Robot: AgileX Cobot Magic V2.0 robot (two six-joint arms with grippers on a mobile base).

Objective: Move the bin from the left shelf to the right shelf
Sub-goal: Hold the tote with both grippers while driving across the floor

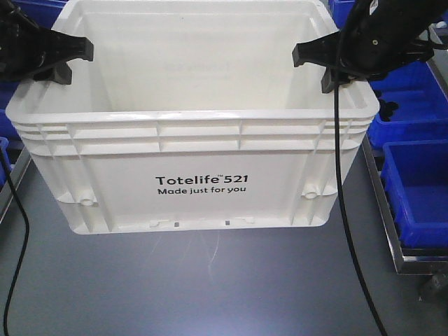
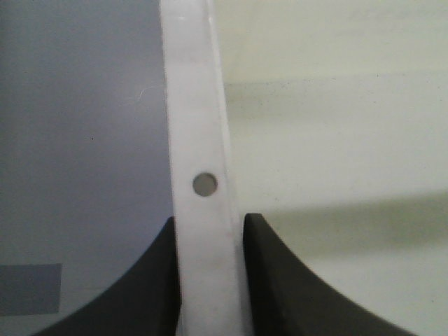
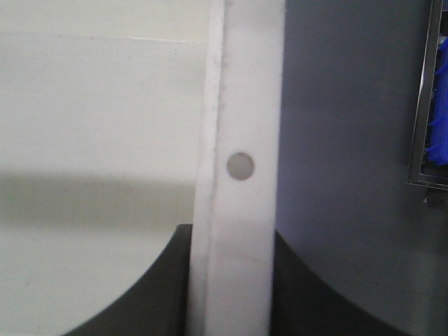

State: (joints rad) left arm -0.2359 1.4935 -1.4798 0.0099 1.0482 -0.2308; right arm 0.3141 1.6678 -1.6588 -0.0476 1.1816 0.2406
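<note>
Plainly, the step in hand is a two-armed carry. The left claw (image 1: 75, 61) is clamped on the left rim (image 2: 199, 140) of the bin (image 1: 203, 150), one finger inside and one outside. The right claw (image 1: 313, 68) grips the opposite rim (image 3: 241, 105) the same way.

To do it well, I judge both arms should rise together and travel at one pace, so the bin stays level and neither rim twists out of its grip. The grips look to lie about opposite each other across the bin, which should help the balance. The hanging cable (image 1: 341, 175) crosses the bin's right front corner and should stay clear of the path. So should the blue bins (image 1: 416, 182) to the right.

The bin hangs in the air above the grey floor (image 1: 210, 280), print facing the camera.

It is a large white plastic tote, open and empty, with a ribbed rim band and smooth walls. Black lettering reads "Totelife 521 Made just for you". Each gripped rim has a small round hole (image 2: 204, 184) just ahead of the fingers.
</note>
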